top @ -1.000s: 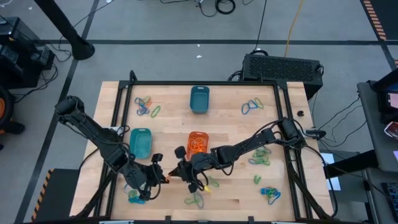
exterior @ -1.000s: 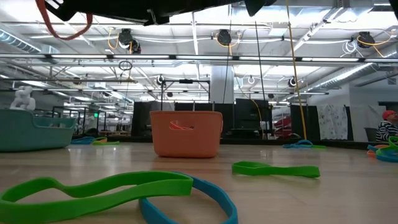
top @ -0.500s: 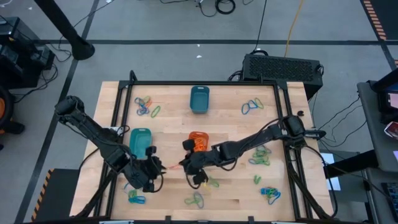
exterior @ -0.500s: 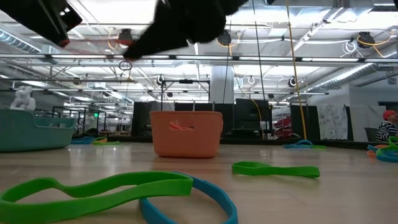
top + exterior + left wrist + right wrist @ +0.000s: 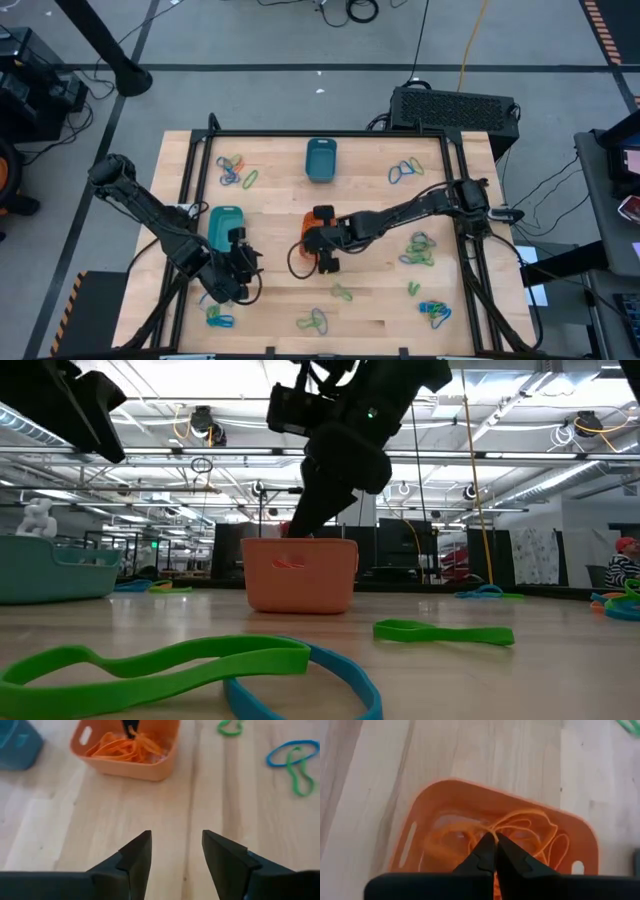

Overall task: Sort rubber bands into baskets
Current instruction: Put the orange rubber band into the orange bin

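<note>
The orange basket (image 5: 312,218) stands mid-table with several orange rubber bands (image 5: 117,747) inside. My right gripper (image 5: 495,845) is shut, tipped down, with its fingertips (image 5: 131,727) inside that basket among the bands. My left gripper (image 5: 175,836) hangs open over bare wood near the table's front left (image 5: 247,262), holding nothing. The turquoise basket (image 5: 224,228) stands beside it, and the dark teal basket (image 5: 320,160) stands at the far edge. Loose green and blue bands (image 5: 150,665) lie flat on the wood. My right gripper pinches an orange rubber band (image 5: 512,827) at its fingertips, whose loops fan out from them. The fingers (image 5: 300,525) slant down from above into the basket. The band's loops lie on the other bands in the basket; the exact spot of the pinch is hidden by the fingers.
Loose band clusters lie at far left (image 5: 235,170), far right (image 5: 405,170), right (image 5: 418,248), near right (image 5: 435,312) and near the front edge (image 5: 317,322), (image 5: 215,315). A black frame (image 5: 330,133) rims the table. Bare wood lies between my left gripper and the orange basket.
My two grippers stood tip to tip at the table's front with an orange band between them. My left gripper has opened and let go. My right gripper, shut, has swung toward the far edge, tipped steeply down and gone into the orange basket.
</note>
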